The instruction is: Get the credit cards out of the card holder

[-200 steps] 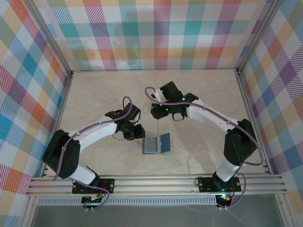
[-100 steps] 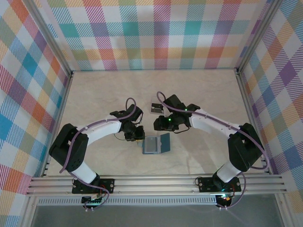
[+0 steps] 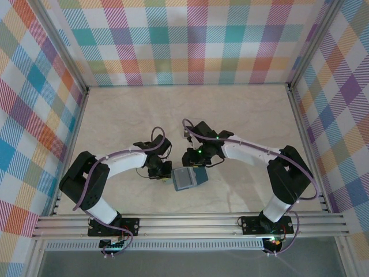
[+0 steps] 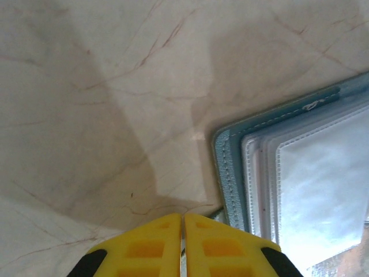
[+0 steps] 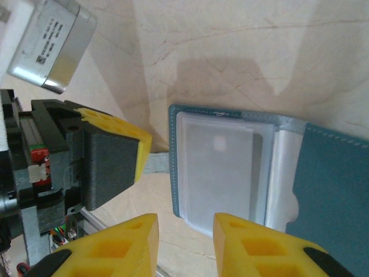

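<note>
The left gripper [image 4: 183,224] has its yellow fingers pressed together to a hairline, set low over the marbled table [image 4: 115,86]. In the right wrist view, the grey-blue side tab [image 5: 157,163] runs from the card holder's edge straight into those closed fingers, so the pinch is on the tab. A corner of the card holder [image 4: 222,167] lies just beside the fingertips, its stitched teal border framing a stack of clear sleeve edges.

The right gripper [image 5: 185,226] stands narrowly parted with nothing between its yellow fingers. It hangs just above the near edge of the clear sleeves [image 5: 199,196] and does not touch them. The two grippers face each other across the holder, close together.

The card holder lies opened flat on the table, near the middle of the workspace and between the two grippers. Its sleeves lie on the side towards the left gripper and its teal cover flap [image 5: 334,190] is spread away from it. A pale rectangle with a small square mark [image 5: 222,156] shows through the top sleeve. The plastic is too hazy to tell whether that is one of the credit cards.

In the top external view both white arms bend inward over the holder. Plaid walls [image 3: 190,46] enclose the table on three sides, and an aluminium rail [image 3: 190,222] carries the arm bases.
</note>
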### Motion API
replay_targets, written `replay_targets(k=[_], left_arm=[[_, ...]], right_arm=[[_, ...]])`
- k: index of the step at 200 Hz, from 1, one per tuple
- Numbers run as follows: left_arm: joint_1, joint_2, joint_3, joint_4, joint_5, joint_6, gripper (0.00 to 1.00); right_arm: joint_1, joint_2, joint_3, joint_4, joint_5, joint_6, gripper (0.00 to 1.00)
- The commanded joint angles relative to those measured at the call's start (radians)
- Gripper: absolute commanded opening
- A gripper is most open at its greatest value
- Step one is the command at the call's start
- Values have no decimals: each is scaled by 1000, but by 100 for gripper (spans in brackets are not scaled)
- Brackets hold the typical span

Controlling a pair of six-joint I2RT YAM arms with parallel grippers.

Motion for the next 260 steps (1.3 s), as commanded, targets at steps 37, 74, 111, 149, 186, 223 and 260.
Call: replay_targets(k=[37, 74, 111, 149, 186, 223, 260], left_arm=[[0, -27, 16, 39, 15, -43, 10], [0, 40, 58, 46, 62, -86, 9], [-6, 79, 77, 109, 100, -108, 9], [-7, 13, 123, 59, 32, -70, 10], [-30, -42, 202, -45, 6, -103, 11], [-95, -77, 133, -41, -4, -180, 11], [-100, -65, 60, -37, -85, -190, 9]], right_arm=[[67, 35, -3, 86, -38, 74, 27], [81, 44, -6, 40, -43, 56, 24], [81, -20, -40, -13, -3, 73, 24], [82, -129, -62, -60, 52, 65, 27], [81, -138, -54, -94, 85, 48, 28], [81, -109, -48, -72, 50, 63, 28], [81, -91, -52, -66, 27, 65, 29]])
